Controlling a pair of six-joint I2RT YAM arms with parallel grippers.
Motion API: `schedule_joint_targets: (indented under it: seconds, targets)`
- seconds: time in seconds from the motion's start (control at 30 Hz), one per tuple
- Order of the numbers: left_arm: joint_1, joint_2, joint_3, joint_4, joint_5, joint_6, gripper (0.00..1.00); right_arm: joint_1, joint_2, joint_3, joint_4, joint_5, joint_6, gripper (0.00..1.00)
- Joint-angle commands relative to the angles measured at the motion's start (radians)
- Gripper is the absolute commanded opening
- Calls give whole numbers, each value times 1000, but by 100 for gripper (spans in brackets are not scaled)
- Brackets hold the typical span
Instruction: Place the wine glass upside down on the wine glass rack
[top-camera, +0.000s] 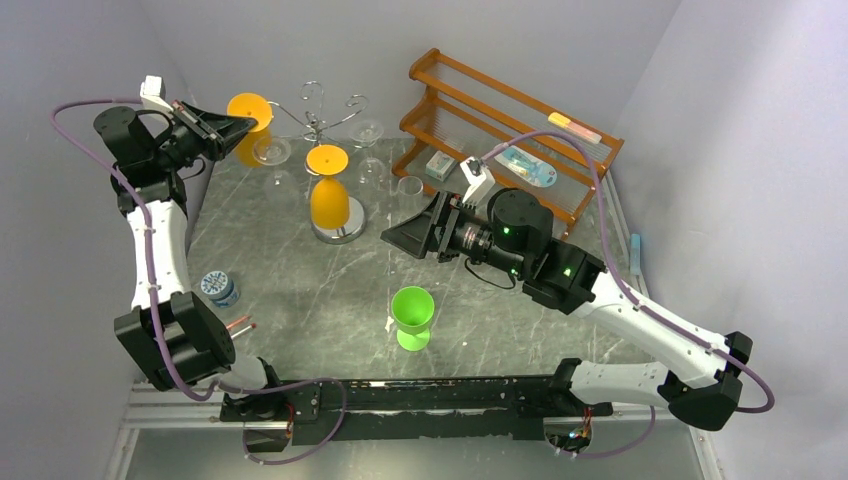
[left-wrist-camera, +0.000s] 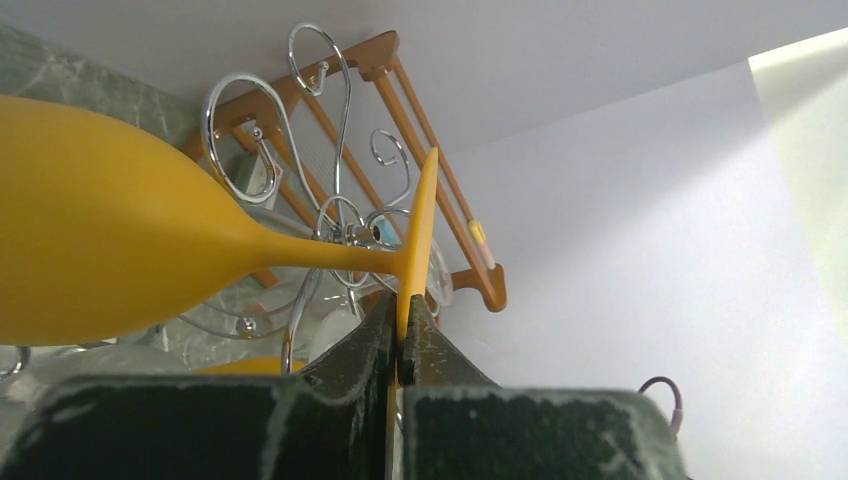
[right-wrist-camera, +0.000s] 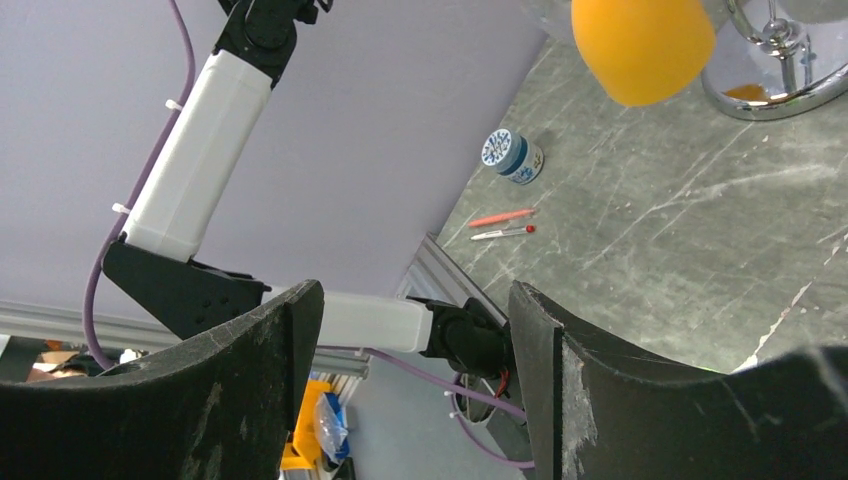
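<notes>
The left pincer (left-wrist-camera: 402, 322) is clamped on the rim of the foot of an orange wine glass (left-wrist-camera: 110, 240), whose bowl swings out to one side of the jaws on its thin stem. The wine glass rack (top-camera: 341, 236) stands just ahead of the pincer's tips. Its silver scrolls curl close behind the stem in the wrist view, and the glass does not appear to be hooked on any of them yet. A second orange glass (top-camera: 330, 200) already hangs bowl-down from an arm at the front of the rack, in front of the pole.

The step in hand looks like the final approach. To do it well, the stem should slide between the two wires of a free arm with the foot level above them, and the bowl should stay clear of the hanging neighbours. The jaws should part only once the foot rests on the wire. The right pincer (right-wrist-camera: 415, 300) hangs well apart from the rack, fingers spread and holding nothing, above the surface (top-camera: 300, 290).
</notes>
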Motion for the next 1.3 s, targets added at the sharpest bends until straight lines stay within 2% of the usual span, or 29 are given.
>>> schedule_joint_targets:
  seconds: [0.0, 0.27, 0.37, 0.83, 1.13, 1.27]
  targets:
    - [-23, 8, 0, 73, 48, -80, 5, -4, -12, -11, 6, 15, 4, 72]
    - [-46, 17, -3, -37, -18, -63, 5, -4, -16, -11, -2, 32, 4, 72]
    - [-58, 36, -10, 46, 6, -117, 5, -4, -18, -10, -6, 34, 1, 72]
    - [-85, 130, 67, 146, 35, -214, 5, -3, -14, -14, 0, 34, 10, 72]
    - [-87, 188, 151, 170, 16, -260, 5, -4, -18, -16, 2, 35, 15, 71]
    - [-86, 208, 201, 118, -12, -219, 5, -4, -15, -13, 0, 35, 13, 71]
